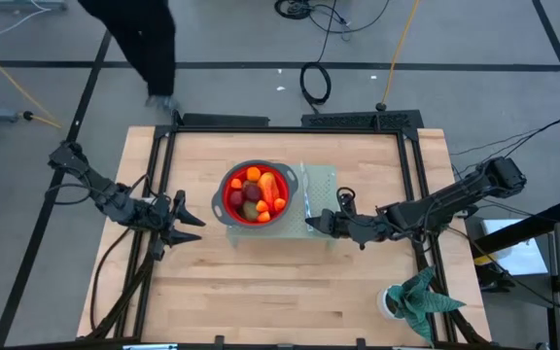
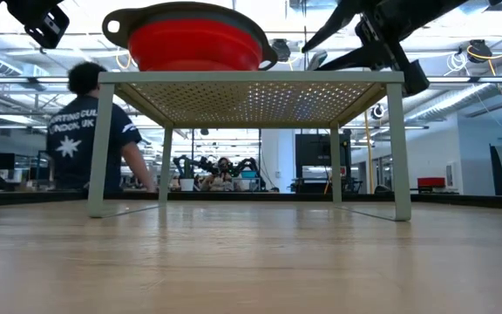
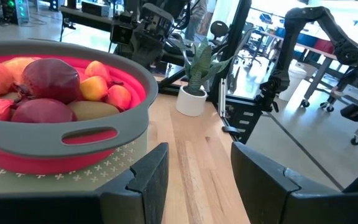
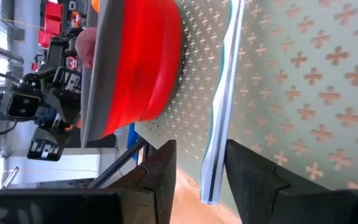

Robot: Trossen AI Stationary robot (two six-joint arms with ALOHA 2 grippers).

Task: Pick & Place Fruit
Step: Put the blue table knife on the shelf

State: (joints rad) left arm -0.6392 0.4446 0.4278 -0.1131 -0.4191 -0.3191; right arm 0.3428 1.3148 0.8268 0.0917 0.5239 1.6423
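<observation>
Several pieces of fruit (image 1: 256, 192) (image 3: 48, 87), dark red, orange and brownish-green, lie heaped in a red bowl with a grey rim (image 1: 229, 209) (image 2: 194, 44). The bowl stands on a pale green perforated stand (image 1: 324, 180) (image 2: 251, 96). My left gripper (image 1: 194, 216) (image 3: 197, 180) hovers open and empty to the left of the bowl, level with it. My right gripper (image 1: 309, 222) (image 4: 201, 171) is open at the stand's near edge. Its fingers stand on either side of the near end of a silver knife (image 1: 305, 194) (image 4: 219, 124) that lies flat on the stand beside the bowl.
A green leafy plant in a white pot (image 1: 416, 301) (image 3: 194, 81) stands at the table's near right corner. A person in dark clothes (image 1: 144, 49) (image 2: 85, 131) is beyond the far left corner. Bare wood lies under and in front of the stand.
</observation>
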